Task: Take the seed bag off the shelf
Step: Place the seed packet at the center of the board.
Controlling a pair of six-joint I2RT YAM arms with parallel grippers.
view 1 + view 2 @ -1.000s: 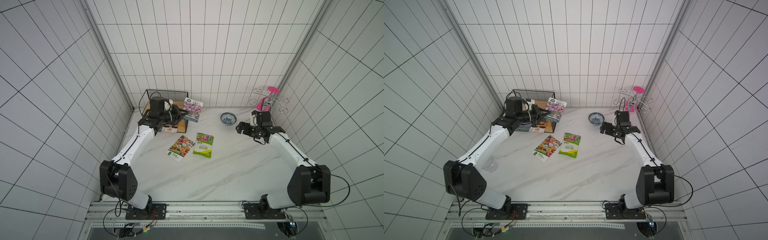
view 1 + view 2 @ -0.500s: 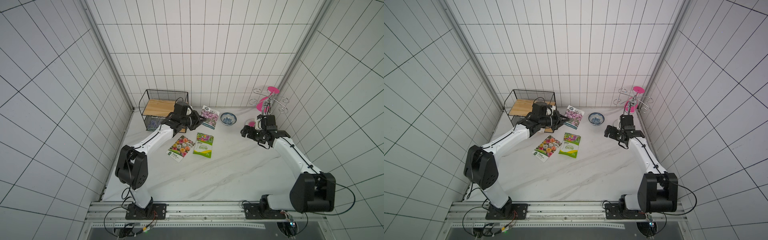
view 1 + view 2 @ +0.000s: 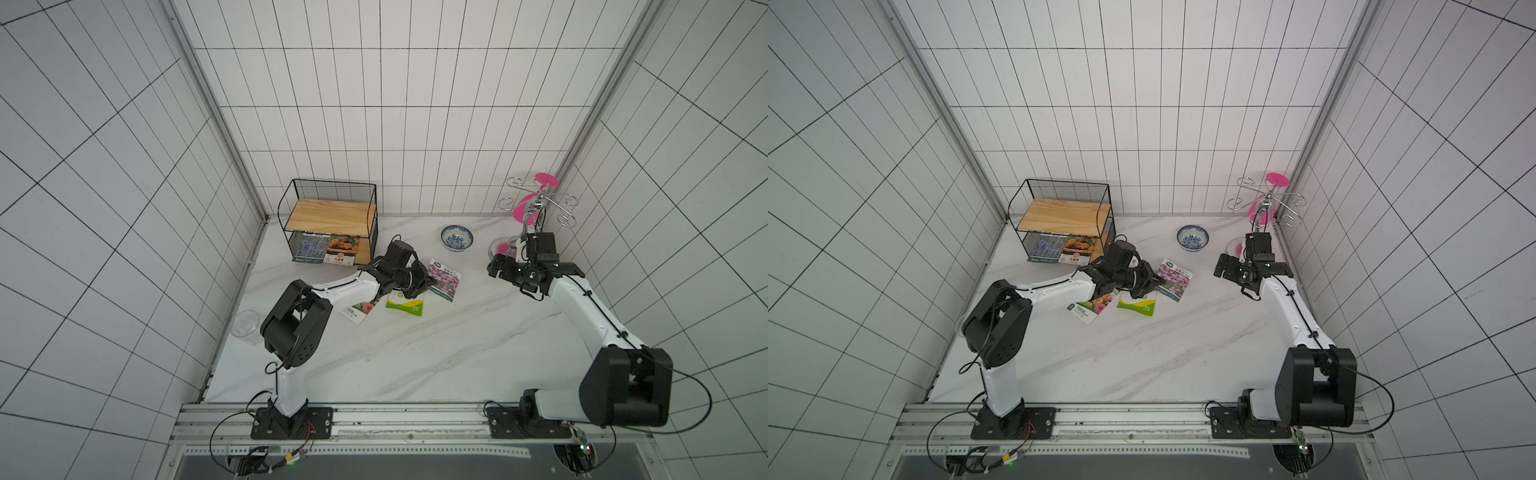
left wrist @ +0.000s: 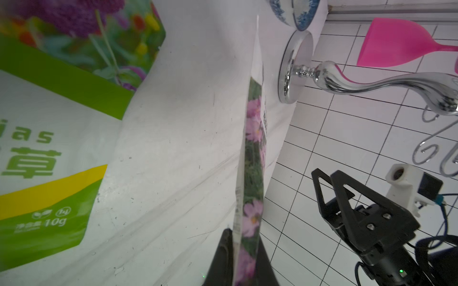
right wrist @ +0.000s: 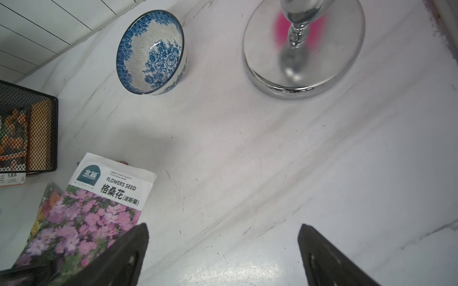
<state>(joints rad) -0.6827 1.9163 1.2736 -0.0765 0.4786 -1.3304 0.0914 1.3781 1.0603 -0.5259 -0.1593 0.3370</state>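
Whereas a second ago the left jaws were still at the shelf (image 3: pixel 332 212) with the seed bag (image 3: pixel 444 279) just beside its frame, the bag is now out over the counter (image 3: pixel 415 353). It is well apart from the shelf and just beside the green packet (image 3: pixel 405 306).

Judgement: the removal itself is done. Set-down and release are still to come.

Left jaws: closed on the bag, pinching its flower-printed end. The left wrist view shows the bag (image 4: pixel 252 148) edge-on between them.

Right jaws: wide apart, holding nothing, hovering near the chrome stand (image 5: pixel 302 49).

Orientation: the printed face is up, readable in both top views. The long axis runs from the left jaws toward the back wall, slightly skewed. The white header end (image 5: pixel 114 178) points toward the blue bowl (image 3: pixel 1192 239), and the flower end sits in the grip. Whether the header end touches the counter cannot be told.

Lower shelf board: a lavender packet (image 3: pixel 309 247) and an orange packet (image 3: pixel 343 249) lie side by side, untouched.
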